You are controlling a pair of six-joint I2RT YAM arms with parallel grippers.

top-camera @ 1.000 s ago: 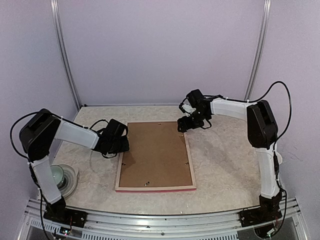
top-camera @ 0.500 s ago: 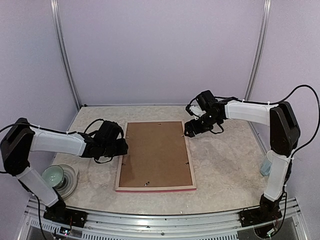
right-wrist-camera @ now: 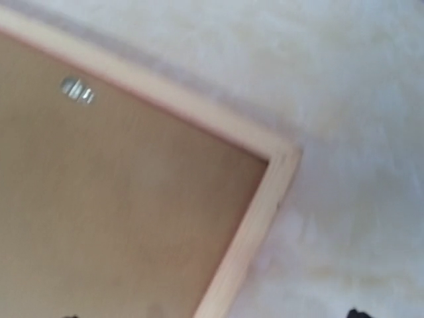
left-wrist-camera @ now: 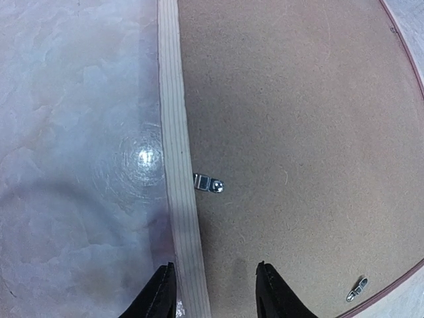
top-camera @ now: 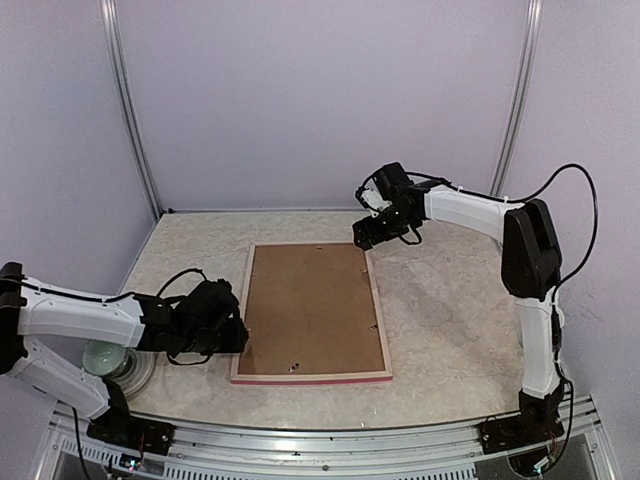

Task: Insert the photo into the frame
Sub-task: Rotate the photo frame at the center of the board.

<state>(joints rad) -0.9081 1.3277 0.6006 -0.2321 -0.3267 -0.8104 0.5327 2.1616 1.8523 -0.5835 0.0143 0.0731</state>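
Seen from above, a pale bowl (top-camera: 100, 355) sits at the near left of the marbled table (top-camera: 450, 320), partly hidden by the left arm, which reaches low across it. The left gripper (top-camera: 232, 335) is at the left side of the frame (top-camera: 310, 378), towards the near end. Its jaws are partly open and grip nothing. They straddle the pale wooden rail, one finger over the table and the other over the board.

The frame lies face down in the middle, with only a strip of pink-red moulding visible along its near edge. The brown backing board (top-camera: 312, 305) fills it, and a small metal clip (left-wrist-camera: 207, 183) reaches from the rail onto the board. The photo is not visible. Whether it lies under the board cannot be told.

The right gripper (top-camera: 368, 232) hangs over the far right corner of the frame, jaws wide and empty.

The likely risks are two. If the left jaws close on the rail, they could drag the light frame across the smooth table. And if the board is pried up with a clip over it, it could bend or jam.
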